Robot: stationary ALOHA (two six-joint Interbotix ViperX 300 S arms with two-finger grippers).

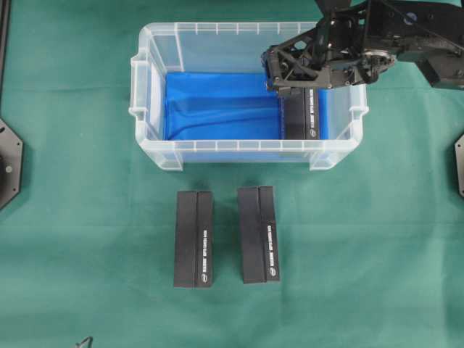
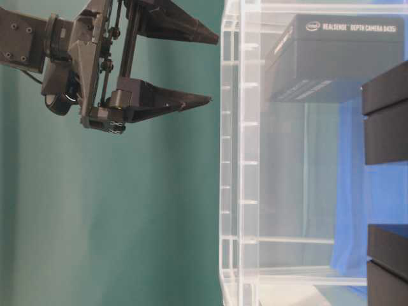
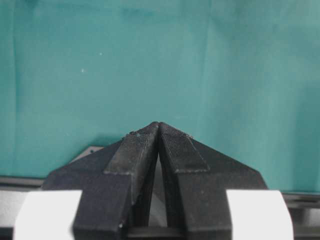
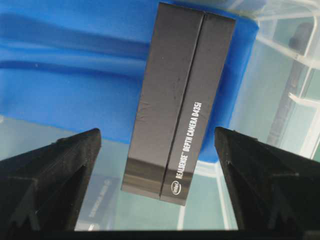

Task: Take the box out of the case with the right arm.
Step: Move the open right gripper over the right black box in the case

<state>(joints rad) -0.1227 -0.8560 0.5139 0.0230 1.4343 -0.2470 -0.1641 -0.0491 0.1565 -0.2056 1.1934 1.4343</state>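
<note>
Box (image 1: 302, 114), black, printed "RealSense Depth Camera D435i", lies flat inside the case (image 1: 246, 32) at its right end, on the blue lining (image 1: 217, 105), long axis running front to back in the overhead view. Case is a clear plastic bin with rim handles, sitting on the green tabletop (image 1: 87, 239). Right pincer (image 4: 157, 145) hangs over that end of the case, jaws spread wide, nothing between them; in the right wrist view the two black fingers (image 4: 55, 170) frame the box from either side with clear gaps, no contact visible. In the overhead view the right arm (image 1: 406, 32) comes in from the upper right and its truss-like pincer covers the far end of the box. Table-level view shows the same pincer beside the case's clear wall, both jaws well apart and empty. Two more black boxes lie on the tabletop in front of the case, side by side but apart: left one (image 1: 193, 239), right one (image 1: 259, 234), both outside the bin. Left pincer (image 3: 158, 125) only shows in its own wrist view: fingertips meet at a point, closed on nothing, green cloth beyond.
</note>
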